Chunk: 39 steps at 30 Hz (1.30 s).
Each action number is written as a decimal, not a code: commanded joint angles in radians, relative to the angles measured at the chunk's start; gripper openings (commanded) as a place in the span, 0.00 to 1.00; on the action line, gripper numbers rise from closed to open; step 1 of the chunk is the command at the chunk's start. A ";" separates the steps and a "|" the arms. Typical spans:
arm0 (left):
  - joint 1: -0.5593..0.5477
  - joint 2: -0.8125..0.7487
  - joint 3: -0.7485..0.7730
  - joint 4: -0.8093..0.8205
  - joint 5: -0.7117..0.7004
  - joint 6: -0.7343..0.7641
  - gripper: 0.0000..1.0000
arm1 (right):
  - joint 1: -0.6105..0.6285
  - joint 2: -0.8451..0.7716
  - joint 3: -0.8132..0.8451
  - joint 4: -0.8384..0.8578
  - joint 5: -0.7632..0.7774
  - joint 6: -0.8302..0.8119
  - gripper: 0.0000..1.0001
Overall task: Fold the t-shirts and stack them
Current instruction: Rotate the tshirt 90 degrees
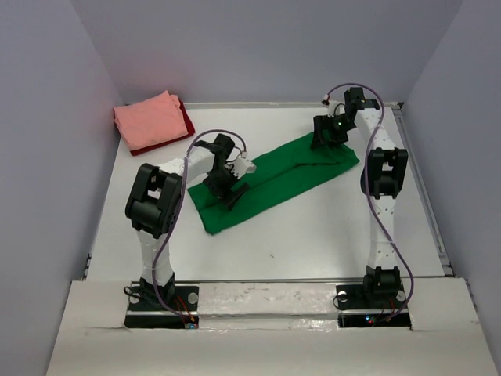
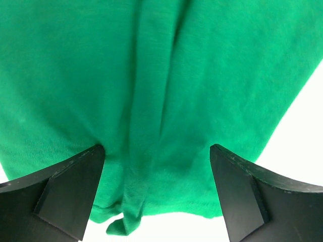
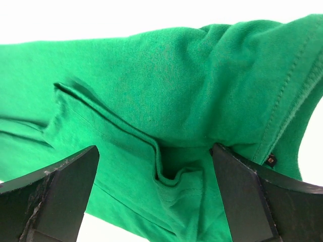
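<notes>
White is spreading across the whole table (image 1: 313, 235), and pale lilac-grey walls (image 1: 266, 47) are closing it in on three sides. We are seeing the green t-shirt (image 1: 274, 180) lying folded into a long strip that slants across the middle of the table from near left to far right. In the far left corner the pink t-shirt (image 1: 149, 121) is sitting folded on top of the dark red t-shirt (image 1: 188, 121), whose edge is peeking out along the right and near sides.

The left claw (image 1: 233, 194) is hanging over the near-left end of the green strip, and the right claw (image 1: 327, 139) is hanging over its far-right end. Both are standing with jaws spread wide, clamping nothing. We cannot tell whether their tips are touching the cloth.

Only the overhead view is giving us the stack and both arms. The left wrist view is showing a lengthwise ridge of cloth running between the black fingers (image 2: 65, 186), with the hem ending low between them. The right wrist view is showing a layered fold, the stitched collar (image 3: 298, 85) and a small dark label (image 3: 271, 160).
</notes>
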 commanded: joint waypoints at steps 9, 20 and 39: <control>-0.212 0.143 0.056 -0.261 0.125 -0.022 0.99 | 0.077 0.122 0.083 0.077 -0.198 0.039 1.00; -0.301 0.256 0.216 -0.317 0.143 -0.023 0.99 | 0.140 0.119 0.092 0.107 -0.224 0.021 1.00; -0.336 0.151 0.097 -0.301 0.180 -0.058 0.99 | 0.140 0.077 0.089 0.238 0.038 0.044 1.00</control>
